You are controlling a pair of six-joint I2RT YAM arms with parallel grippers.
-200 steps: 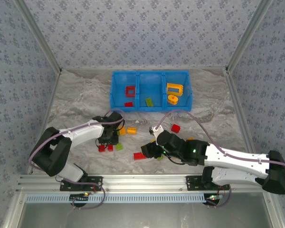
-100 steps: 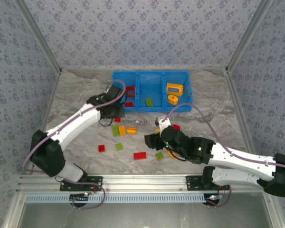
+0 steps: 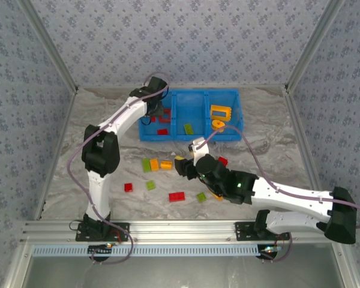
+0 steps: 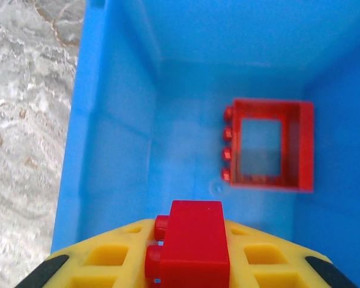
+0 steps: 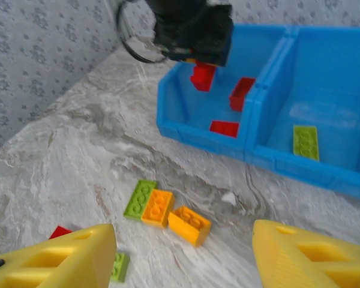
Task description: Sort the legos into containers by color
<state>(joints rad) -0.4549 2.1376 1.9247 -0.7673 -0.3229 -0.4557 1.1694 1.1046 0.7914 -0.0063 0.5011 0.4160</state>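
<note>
My left gripper (image 3: 156, 111) hangs over the left compartment of the blue tray (image 3: 189, 92), shut on a small red brick (image 4: 198, 255). Below it in that compartment lie a red frame brick (image 4: 270, 144) and a flat red brick (image 3: 162, 131). The middle compartment holds a green brick (image 3: 188, 128). An orange frame (image 3: 220, 111) and a round orange piece (image 3: 218, 125) sit in the right compartment. My right gripper (image 5: 186, 258) stands open above the table with nothing between its fingers. Just beyond it lie a green brick (image 5: 140, 198) and two orange bricks (image 5: 158, 207) (image 5: 189, 225).
Loose on the marble table (image 3: 96, 129) are a red brick (image 3: 128, 187), a green one (image 3: 150, 185), a flat red one (image 3: 177, 196), a green one (image 3: 201, 196) and a red one (image 3: 222, 161) beside the right arm. Patterned walls close in the table.
My left arm swung from the table's front left up to the tray's left compartment, carrying the red brick. My right gripper moved away from the flat red brick toward the orange bricks.
</note>
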